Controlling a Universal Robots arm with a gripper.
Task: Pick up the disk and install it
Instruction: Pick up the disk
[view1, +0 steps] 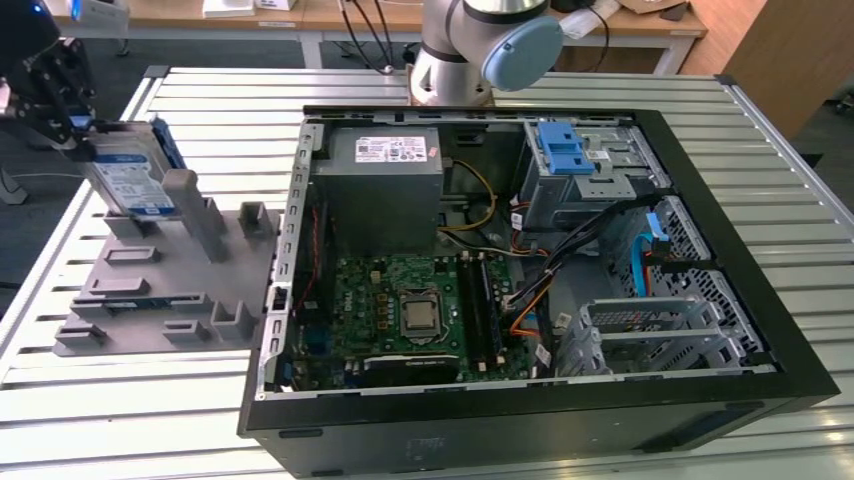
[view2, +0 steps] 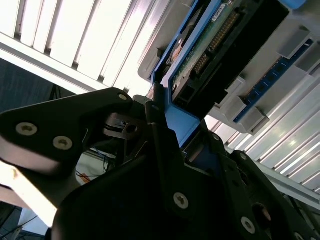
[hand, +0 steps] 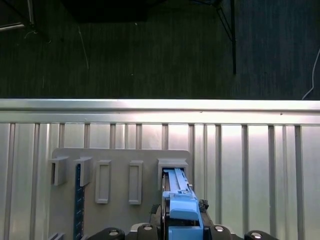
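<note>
Broadly, the slatted metal table (view1: 747, 140) carries everything; on it lies the open computer case (view1: 534, 425), well apart from the work in hand; beside the case, toward the exterior view's left, sits the grey fixture (view1: 147, 290) with its slots and posts.

Item under inspection: the disk (view1: 130, 178) stands on edge at the far end of that fixture, leaning slightly, label face outward; whether its lower edge is seated in a slot or lifted just clear cannot be determined.

The gripper (view1: 74, 120) is at the disk's upper end; in the second wrist view its black fingers (view2: 159, 135) stand either side of the blue carrier frame (view2: 182, 125) and touch it; the claw is therefore judged clamped on the disk by that frame, not on the metal body.

Handling assessment: the body is rigid metal and probably dense for its size, so it should not sag, though it may swing if held by one end; the faces look smooth and would slip under a light pinch; the plastic frame is likely to flex a little.

Fragility: the green circuit board (view2: 200, 47) and its row of pins (view2: 222, 31) lie exposed on the underside; both are judged vulnerable to knocks and pressure.

Recommended hold: the narrow frame edges, as now, clear of label, board and pins.
</note>
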